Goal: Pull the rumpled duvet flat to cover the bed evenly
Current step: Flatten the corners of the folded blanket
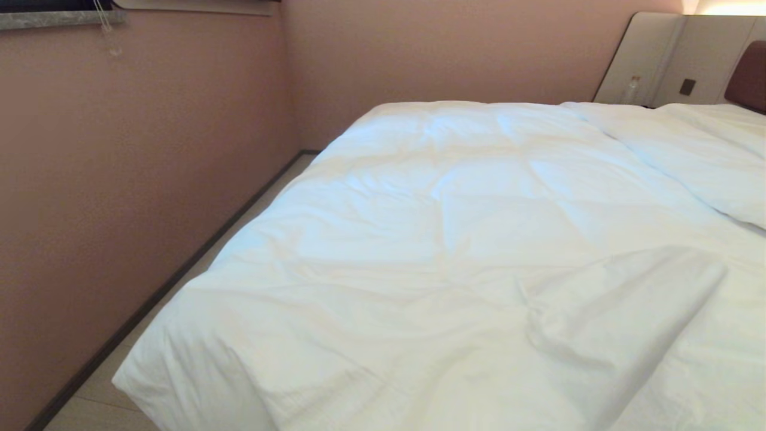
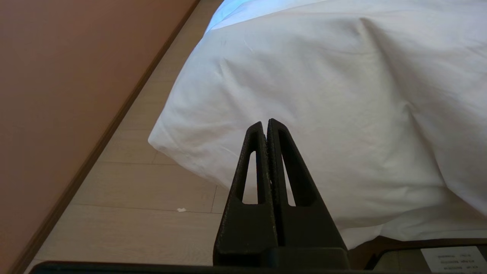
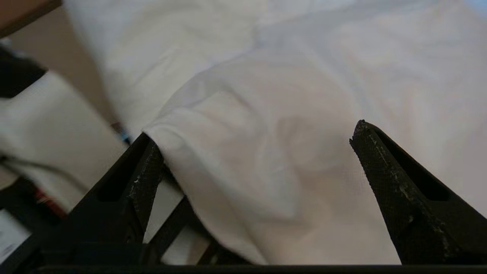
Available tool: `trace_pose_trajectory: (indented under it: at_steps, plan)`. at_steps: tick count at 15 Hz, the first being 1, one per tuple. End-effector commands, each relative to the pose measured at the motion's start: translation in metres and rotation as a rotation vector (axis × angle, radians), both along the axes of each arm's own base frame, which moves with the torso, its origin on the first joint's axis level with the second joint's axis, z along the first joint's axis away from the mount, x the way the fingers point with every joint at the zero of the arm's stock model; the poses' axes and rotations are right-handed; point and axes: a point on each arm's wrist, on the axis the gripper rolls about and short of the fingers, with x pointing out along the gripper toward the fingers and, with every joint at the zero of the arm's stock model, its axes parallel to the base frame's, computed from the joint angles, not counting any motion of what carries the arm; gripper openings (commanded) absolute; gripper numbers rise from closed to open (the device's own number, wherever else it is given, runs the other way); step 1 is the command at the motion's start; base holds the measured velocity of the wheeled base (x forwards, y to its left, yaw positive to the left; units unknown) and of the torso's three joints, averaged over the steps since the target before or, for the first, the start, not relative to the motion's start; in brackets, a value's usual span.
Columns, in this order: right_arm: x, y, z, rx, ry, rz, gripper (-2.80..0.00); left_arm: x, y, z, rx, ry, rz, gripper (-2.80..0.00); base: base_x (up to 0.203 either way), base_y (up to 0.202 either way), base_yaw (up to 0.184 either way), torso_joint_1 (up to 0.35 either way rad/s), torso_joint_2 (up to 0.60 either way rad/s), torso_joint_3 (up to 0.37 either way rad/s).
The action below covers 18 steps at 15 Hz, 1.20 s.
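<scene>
Pink-walled bedroom, bed [image 1: 748, 75] | duvet [image 1: 455, 239] folded back at 5 o'clock | right gripper [image 3: 253, 146] spread over fold, left gripper [image 2: 265, 127] pressed together | shallow pinch risked slipping.

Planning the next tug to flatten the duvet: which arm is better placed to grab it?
Right, probably. The right gripper has its fingers spread over a duvet fold; the left gripper is shut, short of the hanging corner.

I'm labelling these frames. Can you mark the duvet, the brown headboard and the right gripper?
duvet [image 1: 455, 239]: head view, middle of its quilted top.
headboard [image 1: 748, 75]: head view, brown padded panel.
right gripper [image 3: 255, 144]: right wrist view, midway between its open fingertips.
</scene>
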Motion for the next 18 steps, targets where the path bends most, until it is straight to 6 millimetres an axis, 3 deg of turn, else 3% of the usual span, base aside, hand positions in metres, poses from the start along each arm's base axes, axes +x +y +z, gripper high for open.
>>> trace_pose_trajectory:
  at_steps: [1,6,10,14,18]
  plan:
    - [-0.008,0.001,-0.014,0.054,0.244,0.122,0.00,0.000,0.000,0.000,0.000,0.000,0.000,-2.80,0.000,0.000,0.000,0.000,0.00,0.000]
    - [-0.012,-0.001,0.005,0.133,0.185,0.134,0.00,0.000,0.000,0.000,0.000,0.000,0.000,-2.80,0.000,0.000,0.000,0.000,0.00,0.000]
    - [0.001,0.005,0.023,0.231,0.197,0.065,0.00,0.000,0.000,0.000,0.000,0.000,0.000,-2.80,0.000,0.000,0.000,0.000,0.00,0.000]
    - [0.063,0.030,0.047,0.277,0.232,-0.170,0.00,0.000,0.000,0.000,0.000,0.000,0.000,-2.80,0.000,0.000,0.000,0.000,0.00,0.000]
    - [0.114,0.051,0.053,0.292,0.337,-0.299,0.00,0.000,0.000,0.000,0.000,0.000,0.000,-2.80,0.000,0.000,0.000,0.000,0.00,0.000]
